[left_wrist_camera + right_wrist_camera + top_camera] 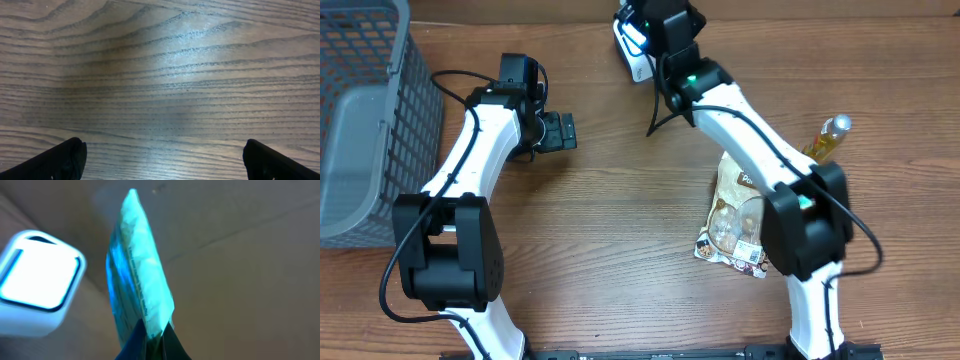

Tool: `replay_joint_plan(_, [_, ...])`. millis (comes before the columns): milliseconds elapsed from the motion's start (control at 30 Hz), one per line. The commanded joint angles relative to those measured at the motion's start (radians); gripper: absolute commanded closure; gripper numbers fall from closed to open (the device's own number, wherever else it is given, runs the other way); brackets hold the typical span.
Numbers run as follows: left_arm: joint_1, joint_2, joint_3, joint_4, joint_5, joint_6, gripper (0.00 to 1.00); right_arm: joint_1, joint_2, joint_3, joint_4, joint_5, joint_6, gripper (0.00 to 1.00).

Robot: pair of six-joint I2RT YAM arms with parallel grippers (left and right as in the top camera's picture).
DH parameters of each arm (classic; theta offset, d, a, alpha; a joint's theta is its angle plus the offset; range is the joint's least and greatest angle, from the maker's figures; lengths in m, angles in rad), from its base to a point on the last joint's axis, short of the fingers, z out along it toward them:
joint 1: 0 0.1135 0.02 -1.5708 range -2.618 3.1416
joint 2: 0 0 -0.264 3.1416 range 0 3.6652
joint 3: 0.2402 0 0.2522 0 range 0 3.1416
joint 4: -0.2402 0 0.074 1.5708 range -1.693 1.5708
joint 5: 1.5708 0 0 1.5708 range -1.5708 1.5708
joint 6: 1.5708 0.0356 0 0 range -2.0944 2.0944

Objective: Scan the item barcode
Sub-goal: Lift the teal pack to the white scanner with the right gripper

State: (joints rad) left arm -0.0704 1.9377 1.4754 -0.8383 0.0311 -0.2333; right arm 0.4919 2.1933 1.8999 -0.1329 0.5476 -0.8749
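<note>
**Packet Held at Scanner; Barcode Alignment Unconfirmed**

**Status.** The right gripper (152,341) is clenched on the lower edge of a thin packet (140,275). The packet stands edge-on to the wrist camera and is washed in cyan light. It is held aloft at the far side of the table (165,75), just beside the white scanner (40,282), whose window glows to its left. The left gripper (165,162) is released, its jaws spread wide over bare wood at centre-left, grasping nothing.

**Risks.**
1. The barcode's place on the packet cannot be told. If the printed face is turned away from the window, the read is likely to fail.
2. The grip takes only a narrow margin of what looks like limp film. A quick wrist turn could let the packet flop or slide out.
3. Packet and scanner are close together. A careless reorientation could knock the scanner, which appears to stand free.

**Count.**
- Scanner: one.
- Packet in hand: one.
- Snack bag (735,215), lying flat at the near right and partly beneath the right arm: one.
- Bottle (825,140), just right of that bag: one.
- Grey basket (365,120), at the left edge: one.
- Arms: two.
</note>
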Motion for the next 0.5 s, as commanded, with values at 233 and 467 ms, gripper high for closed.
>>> replay_joint_plan(233, [-0.002,0.013,0.013,0.002,-0.008,0.001,0.01,0.006,0.136,0.018,0.126,0.112,-0.267,0.96])
replay_joint_plan(467, [-0.002,0.013,0.013,0.002,-0.008,0.002,0.0,0.014,0.169,0.017,0.129,0.105,-0.268,0.96])
